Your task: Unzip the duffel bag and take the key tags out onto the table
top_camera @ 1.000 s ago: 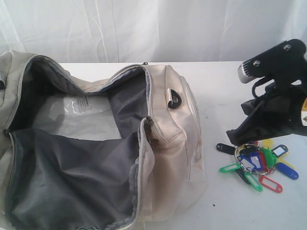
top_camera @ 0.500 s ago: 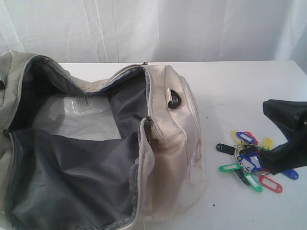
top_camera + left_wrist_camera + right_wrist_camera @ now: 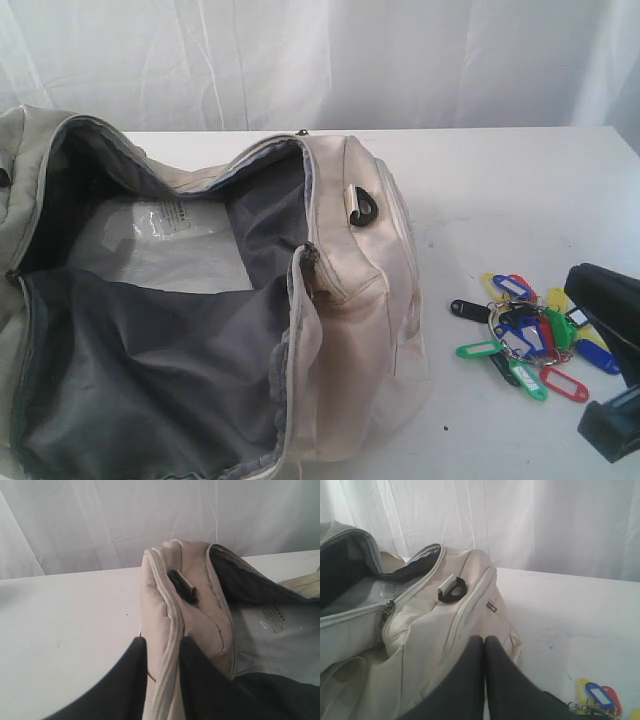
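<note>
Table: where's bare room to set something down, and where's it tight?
Widest bare patch: table right of the duffel bag, between the curtain and the key tags. A narrower strip runs between bag and tags. Crowded: near right corner, where the right gripper sits beside the tags. The bag fills the left.

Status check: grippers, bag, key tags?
Left gripper: jaws partly open, empty. Right gripper: jaws shut, empty. Key tags out on table, bag unzipped. No obstruction seen.
</note>
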Controlling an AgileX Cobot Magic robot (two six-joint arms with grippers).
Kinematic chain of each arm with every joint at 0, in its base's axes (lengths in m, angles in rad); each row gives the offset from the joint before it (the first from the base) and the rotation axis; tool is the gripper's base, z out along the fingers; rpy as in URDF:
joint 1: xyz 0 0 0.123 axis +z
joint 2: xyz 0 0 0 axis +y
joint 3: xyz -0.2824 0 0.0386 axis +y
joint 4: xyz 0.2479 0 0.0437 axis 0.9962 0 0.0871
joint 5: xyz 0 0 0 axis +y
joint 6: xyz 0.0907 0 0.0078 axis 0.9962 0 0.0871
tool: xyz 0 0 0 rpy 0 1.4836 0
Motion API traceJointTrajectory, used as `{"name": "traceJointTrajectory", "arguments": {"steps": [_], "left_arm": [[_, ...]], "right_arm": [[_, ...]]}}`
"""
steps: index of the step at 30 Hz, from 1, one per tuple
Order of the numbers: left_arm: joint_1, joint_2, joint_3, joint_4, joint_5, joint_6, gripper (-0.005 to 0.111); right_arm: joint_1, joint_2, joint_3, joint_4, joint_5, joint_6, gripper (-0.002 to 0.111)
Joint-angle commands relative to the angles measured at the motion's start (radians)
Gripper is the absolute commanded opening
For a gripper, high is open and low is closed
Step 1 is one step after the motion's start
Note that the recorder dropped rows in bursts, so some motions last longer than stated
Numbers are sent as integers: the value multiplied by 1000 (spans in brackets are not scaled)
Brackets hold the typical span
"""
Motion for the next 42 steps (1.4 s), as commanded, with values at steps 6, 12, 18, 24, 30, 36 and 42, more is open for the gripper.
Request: {"name": "traceJointTrajectory", "arguments": {"steps": [6,12,18,24,30,36,42], "left_arm": [[2,-7,4,12,-9,0,29],[2,-7,4,12,-9,0,29],[2,-7,4,12,-9,0,29],[2,-7,4,12,-9,0,29],[45,-41,2,31,-5,-7,29],[208,-203,2,-85,-31,-49,29],[337,-293,2,-114,-24,-27,29]], "right_arm": [[-6,-20,15,4,9,21,0],[-6,-20,15,4,9,21,0],[-6,-20,15,4,9,21,0],[-6,-20,15,4,9,21,0],[-6,-20,15,4,9,21,0],[-6,-20,15,4,9,21,0],[-6,-20,15,4,11,21,0]]}}
